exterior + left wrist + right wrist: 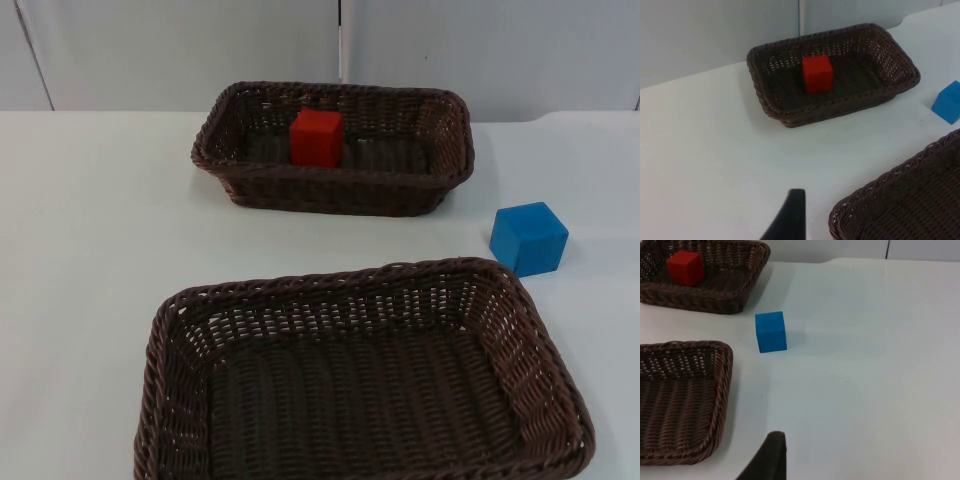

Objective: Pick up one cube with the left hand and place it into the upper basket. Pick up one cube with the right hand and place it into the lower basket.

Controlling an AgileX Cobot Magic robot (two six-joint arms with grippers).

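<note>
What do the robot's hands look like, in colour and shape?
The left hand's fingertip, over the white table near the lower basket, and the right hand's fingertip, over the table near the blue cube, are both plain black, narrow, tapering to a blunt end. No markings can be made out.

upper basket (445, 125): dark brown wicker, open weave in its walls, tighter ribbed weave across its floor
lower basket (530, 340): the same dark brown wicker; braided rim; ribbed floor
red cube (317, 137): plain bright red, no markings; sits in the upper basket
blue cube (529, 238): plain sky blue; top face lighter than its sides
table (90, 230): plain white
partition wall (180, 45): pale grey
left gripper's fingertip (792, 215): black
right gripper's fingertip (771, 456): black
</note>
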